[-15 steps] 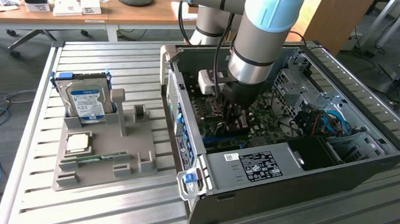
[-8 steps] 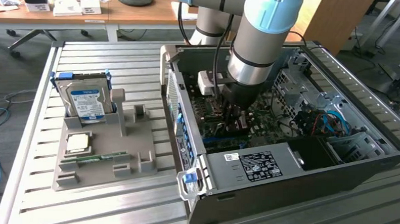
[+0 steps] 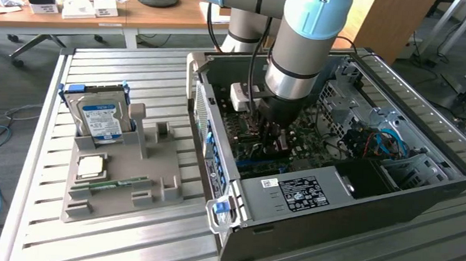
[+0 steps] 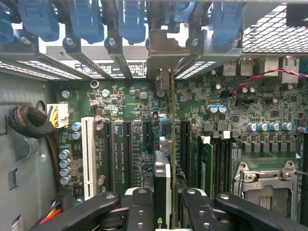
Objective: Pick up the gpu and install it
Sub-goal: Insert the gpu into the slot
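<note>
The gpu (image 4: 162, 185) stands on edge between the fingers of the end effector (image 4: 162, 211), which is clamped on it, deep inside the open computer case (image 3: 419, 197). Its silver end bracket (image 4: 166, 53) lines up with a rear slot opening beneath the blue retention clips (image 4: 130, 19), and the card edge sits over the motherboard (image 4: 120, 144) beside the white PCI slot (image 4: 88, 156), apparently so it can seat straight down. In the exterior view the case lies on a slatted metal table (image 3: 94, 242); a grey parts holder (image 3: 120, 184) with a hard drive (image 3: 100, 116) stands at the exterior view's left. Wooden desks (image 3: 143, 14) stand behind.
</note>
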### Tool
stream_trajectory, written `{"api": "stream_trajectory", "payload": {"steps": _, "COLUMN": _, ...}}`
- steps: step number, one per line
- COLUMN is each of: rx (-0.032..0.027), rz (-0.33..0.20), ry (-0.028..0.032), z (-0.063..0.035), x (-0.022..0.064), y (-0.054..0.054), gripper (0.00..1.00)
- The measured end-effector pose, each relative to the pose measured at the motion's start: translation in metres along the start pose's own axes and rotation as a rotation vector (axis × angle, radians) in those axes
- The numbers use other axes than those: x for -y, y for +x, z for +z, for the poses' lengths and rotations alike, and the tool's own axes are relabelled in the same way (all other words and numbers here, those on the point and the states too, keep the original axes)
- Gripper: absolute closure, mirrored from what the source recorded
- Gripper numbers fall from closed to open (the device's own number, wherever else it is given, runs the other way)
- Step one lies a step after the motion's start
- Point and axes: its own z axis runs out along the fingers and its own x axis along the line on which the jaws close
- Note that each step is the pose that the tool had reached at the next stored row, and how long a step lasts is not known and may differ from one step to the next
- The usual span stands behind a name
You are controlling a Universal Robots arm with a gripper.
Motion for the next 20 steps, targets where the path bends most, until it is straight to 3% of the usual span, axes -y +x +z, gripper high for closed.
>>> {"api": "stream_trajectory", "payload": {"steps": 12, "rx": 0.0008, "rz": 0.001, "ry": -0.0003, "z": 0.0008, "x": -0.0004, "y": -0.0005, "gripper": 0.73}}
{"api": "stream_trajectory", "payload": {"steps": 16, "rx": 0.0004, "rz": 0.001, "ry": 0.0001, "z": 0.0007, "x": -0.0003, "y": -0.0005, "gripper": 0.60}}
{"api": "stream_trajectory", "payload": {"steps": 18, "rx": 0.0004, "rz": 0.001, "ry": 0.0001, "z": 0.0007, "x": -0.0002, "y": -0.0005, "gripper": 0.60}}
{"api": "stream_trajectory", "payload": {"steps": 19, "rx": 0.0003, "rz": 0.001, "ry": 0.0001, "z": 0.0006, "x": -0.0002, "y": -0.0004, "gripper": 0.54}}
{"api": "stream_trajectory", "payload": {"steps": 20, "rx": 0.0003, "rz": 0.001, "ry": 0.0001, "z": 0.0006, "x": -0.0002, "y": -0.0005, "gripper": 0.54}}
